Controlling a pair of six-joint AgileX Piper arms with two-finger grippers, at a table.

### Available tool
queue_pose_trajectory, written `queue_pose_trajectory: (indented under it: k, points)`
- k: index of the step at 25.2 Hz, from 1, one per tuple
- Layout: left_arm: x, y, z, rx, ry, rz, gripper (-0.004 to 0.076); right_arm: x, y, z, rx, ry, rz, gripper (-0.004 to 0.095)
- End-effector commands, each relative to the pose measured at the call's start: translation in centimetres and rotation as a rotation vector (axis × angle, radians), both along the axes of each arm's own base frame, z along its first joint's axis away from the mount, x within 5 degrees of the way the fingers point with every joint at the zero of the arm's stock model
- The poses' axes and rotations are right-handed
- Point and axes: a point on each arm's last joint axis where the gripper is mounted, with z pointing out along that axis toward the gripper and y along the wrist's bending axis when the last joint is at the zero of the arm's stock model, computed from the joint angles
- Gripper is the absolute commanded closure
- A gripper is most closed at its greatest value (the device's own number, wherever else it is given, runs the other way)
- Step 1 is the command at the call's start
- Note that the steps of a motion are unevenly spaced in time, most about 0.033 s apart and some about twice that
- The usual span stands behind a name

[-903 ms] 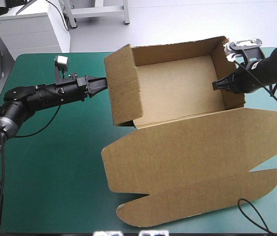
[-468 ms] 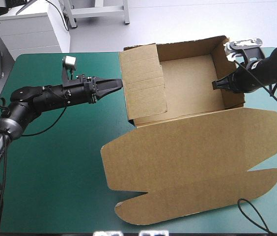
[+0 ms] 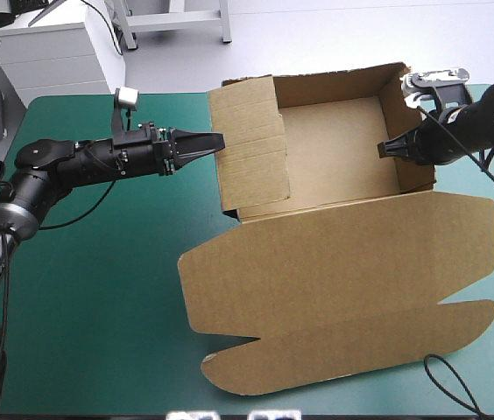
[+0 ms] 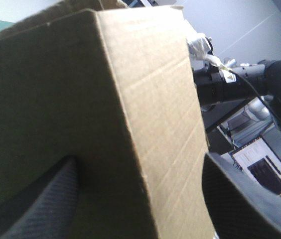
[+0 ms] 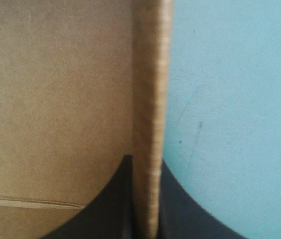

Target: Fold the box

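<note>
bright, even overhead light, soft shadows
the box [image 3: 343, 262] throws a thin shadow on the teal-green cover [image 3: 98, 289] at its left wall's foot; in the left wrist view one wall face lies shaded, its neighbour lit.

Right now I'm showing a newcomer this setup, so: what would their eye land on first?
The brown box dominates mid-table: a tray with raised walls at the far side, its lid flat toward the near edge. The right gripper pinches the tray's right wall, while the left gripper, fingers apart, meets its left wall.
</note>
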Motion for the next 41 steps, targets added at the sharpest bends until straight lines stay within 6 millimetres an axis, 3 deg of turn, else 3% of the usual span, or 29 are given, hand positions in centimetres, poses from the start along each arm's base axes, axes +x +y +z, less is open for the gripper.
queue_pose_trajectory:
  k: [1,7,15,25,27,29,31,41]
  points:
    - [-1.9,-1.3,3.5,0.012,-0.072,-0.066,0.0222,-1.2,1.2,2.6,0.012,-0.143,-0.014,0.0919]
    - [-1.4,-2.3,5.1,0.38,-0.107,0.103,0.0222,-1.3,2.8,2.8,0.02,-0.175,-0.032,0.092]
    - [-1.7,-2.9,7.5,0.566,-0.163,0.281,0.0265,-1.2,3.7,3.2,0.125,-0.189,-0.028,0.092]
    - [-1.6,-4.7,7.9,0.756,-0.263,0.403,0.0416,-1.1,4.0,3.5,0.188,-0.206,-0.048,0.092]
    - [-1.3,-5.2,7.8,0.761,-0.269,0.408,0.0517,-1.1,4.1,3.5,0.199,-0.206,-0.046,0.092]
    - [-0.5,-5.7,6.8,0.781,-0.237,0.387,0.0652,-0.9,4.1,3.3,0.197,-0.204,-0.043,0.092]
    - [0.2,-6.0,5.9,0.813,-0.227,0.372,0.0731,-0.7,4.1,3.2,0.19,-0.201,-0.043,0.0919]
    - [3.4,-6.9,0.0,1.034,-0.067,0.272,0.0731,2.2,4.7,-1.0,0.12,-0.017,-0.048,0.0919]
